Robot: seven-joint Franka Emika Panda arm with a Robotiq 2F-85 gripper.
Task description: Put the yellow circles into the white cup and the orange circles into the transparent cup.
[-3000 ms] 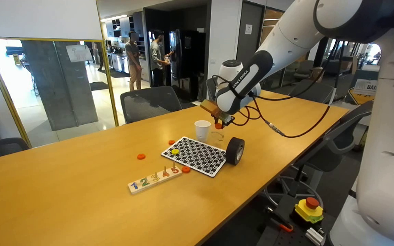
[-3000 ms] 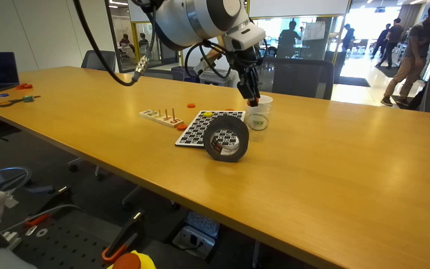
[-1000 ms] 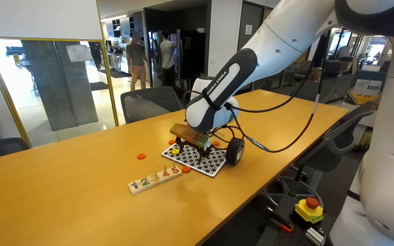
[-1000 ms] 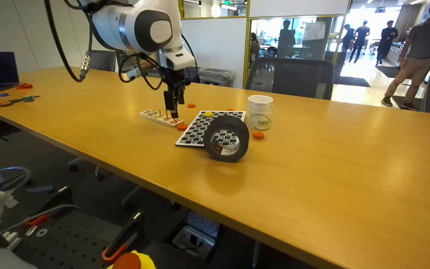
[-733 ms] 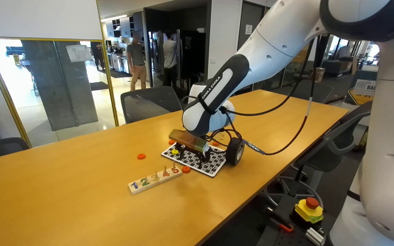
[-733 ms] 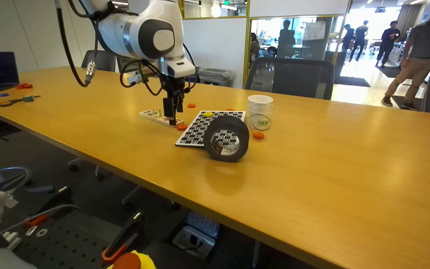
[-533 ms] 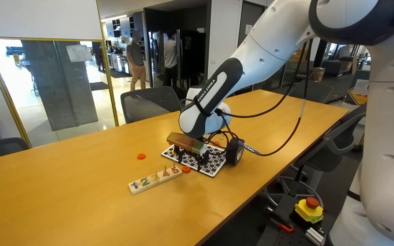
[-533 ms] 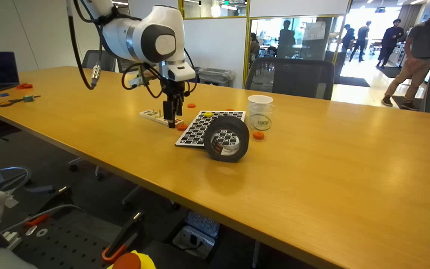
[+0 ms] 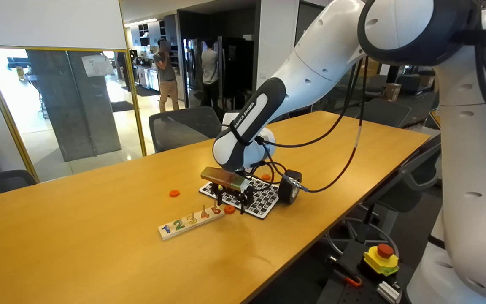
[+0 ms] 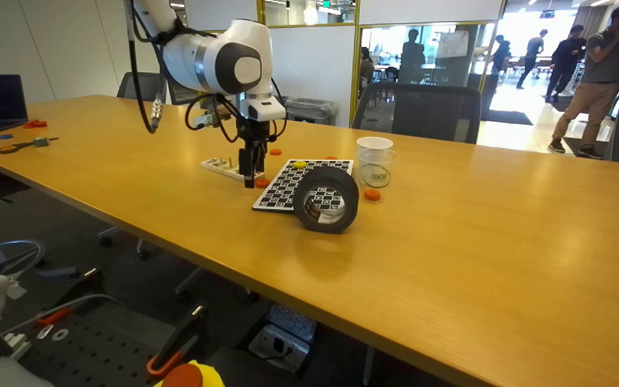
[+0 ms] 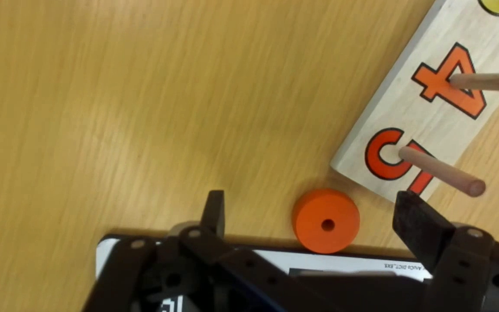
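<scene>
In an exterior view, the white cup (image 10: 368,148) stands upright on the counter (image 10: 449,231), with the transparent cup (image 10: 378,177) just in front of it. An orange circle (image 10: 372,195) shows at the base of the transparent cup, most likely inside it, so I would count it done. The yellow circle (image 10: 300,164) lies on the checkered board (image 10: 288,183) and has yet to reach the white cup; whatever that cup may hold is hidden. Left for the transparent cup are an orange circle (image 10: 331,158) just beyond the board, an orange circle (image 10: 275,152) farther off on the counter, and an orange circle (image 10: 262,183) near the end of the peg block (image 10: 219,166).

In an exterior view, too, the arm (image 9: 327,52) hides most of both cups. The end effector (image 9: 231,206) hangs low, jaws spread to either side of the orange circle by the peg block.

In the wrist view, the fingers (image 11: 213,214) stand wide, nothing gripped, with that orange circle showing between them at the board's edge; whether it touches the board I cannot tell. I judge it the next pick for the transparent cup, which would leave two orange circles and the yellow circle; the sorting looks nearer start than end
</scene>
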